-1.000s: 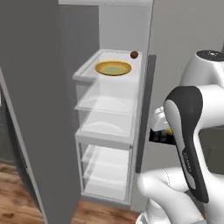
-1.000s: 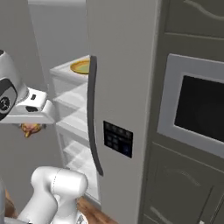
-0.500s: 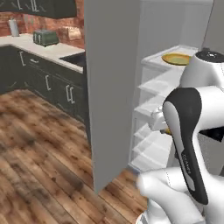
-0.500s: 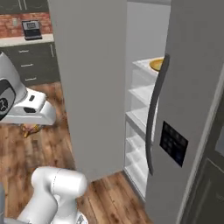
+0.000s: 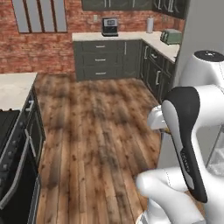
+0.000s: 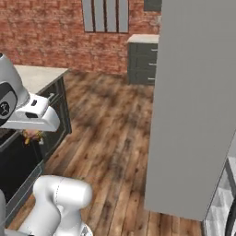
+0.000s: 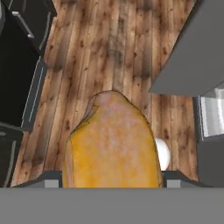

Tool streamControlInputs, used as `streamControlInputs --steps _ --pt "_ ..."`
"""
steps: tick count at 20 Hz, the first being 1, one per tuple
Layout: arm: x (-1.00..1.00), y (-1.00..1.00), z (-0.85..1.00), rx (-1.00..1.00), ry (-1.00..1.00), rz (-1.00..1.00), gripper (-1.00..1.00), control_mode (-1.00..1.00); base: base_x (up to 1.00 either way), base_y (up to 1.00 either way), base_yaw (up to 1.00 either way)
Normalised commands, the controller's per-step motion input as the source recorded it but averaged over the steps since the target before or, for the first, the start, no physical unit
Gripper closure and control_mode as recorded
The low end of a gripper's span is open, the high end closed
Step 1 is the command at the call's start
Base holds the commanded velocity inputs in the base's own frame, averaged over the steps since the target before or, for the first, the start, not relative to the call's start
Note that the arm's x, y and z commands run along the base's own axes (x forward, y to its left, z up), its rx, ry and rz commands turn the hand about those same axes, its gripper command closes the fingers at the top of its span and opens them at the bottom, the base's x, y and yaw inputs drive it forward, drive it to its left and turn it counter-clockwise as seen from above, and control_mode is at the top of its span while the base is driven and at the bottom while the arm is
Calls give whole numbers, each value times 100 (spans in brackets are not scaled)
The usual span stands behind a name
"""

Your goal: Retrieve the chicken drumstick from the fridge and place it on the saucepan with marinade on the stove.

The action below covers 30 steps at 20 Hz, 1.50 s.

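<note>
I see the chicken drumstick (image 7: 111,144) pinched between my fingers, a lumpy golden-yellow piece with a mottled skin and a rounded tip, held out over the wood plank floor (image 5: 96,131). From the right base view the gripper (image 6: 32,136) hangs under the white hand, with a bit of golden meat showing below it. The floor is brown, streaky, worn-looking boards. The fridge (image 6: 198,106) stands to my right, its door a flat matte light grey slab swung open; white wire-like shelves (image 7: 212,116) peek past its edge. The stove (image 5: 15,157) sits on my left, black glossy front with a long grey oven handle. Far back: red brick wall (image 5: 39,48), dark grey cabinets (image 5: 109,59) under a pale table top.
</note>
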Motion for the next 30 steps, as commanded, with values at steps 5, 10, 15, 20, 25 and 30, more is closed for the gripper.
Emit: streamControlInputs --steps 5,10,15,20,25,30 --pt "0 0 0 0 0 0 100 100 -2 0 100" --pt "0 0 0 0 0 0 100 100 7 0 98" --pt "0 0 0 0 0 0 100 100 61 0 77" --pt "0 0 0 0 0 0 100 100 50 -23 55" --pt "0 0 0 0 0 0 100 100 35 -51 46" --pt "0 0 0 0 0 0 100 100 44 -41 31"
